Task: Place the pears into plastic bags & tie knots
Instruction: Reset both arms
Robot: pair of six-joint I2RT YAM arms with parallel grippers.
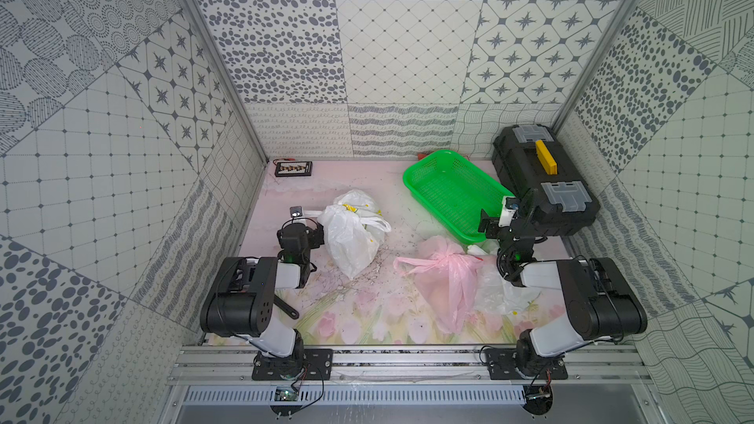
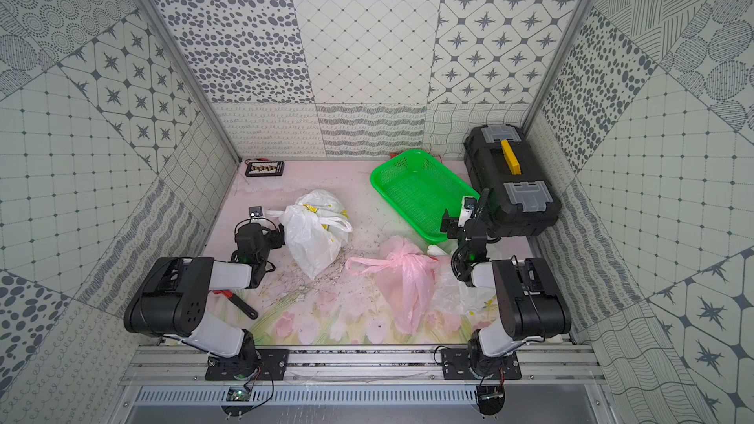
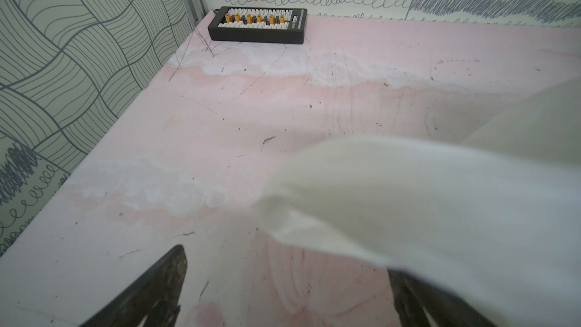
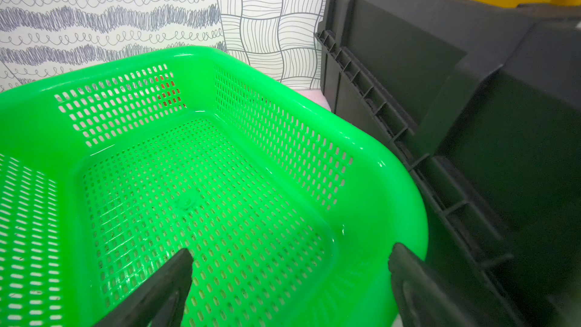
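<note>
In both top views a white plastic bag with lemon prints (image 1: 353, 234) (image 2: 312, 234) lies bulging at the left, its handles bunched on top. A pink bag (image 1: 446, 279) is tied in a knot (image 1: 446, 256). A third, crumpled white bag (image 1: 500, 289) lies partly under the right arm. The pears are hidden; only bulges show in the bags. My left gripper (image 1: 312, 218) (image 3: 289, 278) is open beside the lemon bag (image 3: 424, 199), whose plastic drapes over one finger. My right gripper (image 1: 495, 214) (image 4: 289, 265) is open and empty over the basket's near corner.
An empty green mesh basket (image 1: 453, 193) (image 4: 393, 190) stands at the back right, next to a black toolbox (image 1: 542, 181) (image 4: 471, 89) with a yellow handle. A black connector board (image 1: 293, 168) (image 3: 257, 25) sits in the back left corner. A black tool (image 2: 242, 305) lies under the left arm.
</note>
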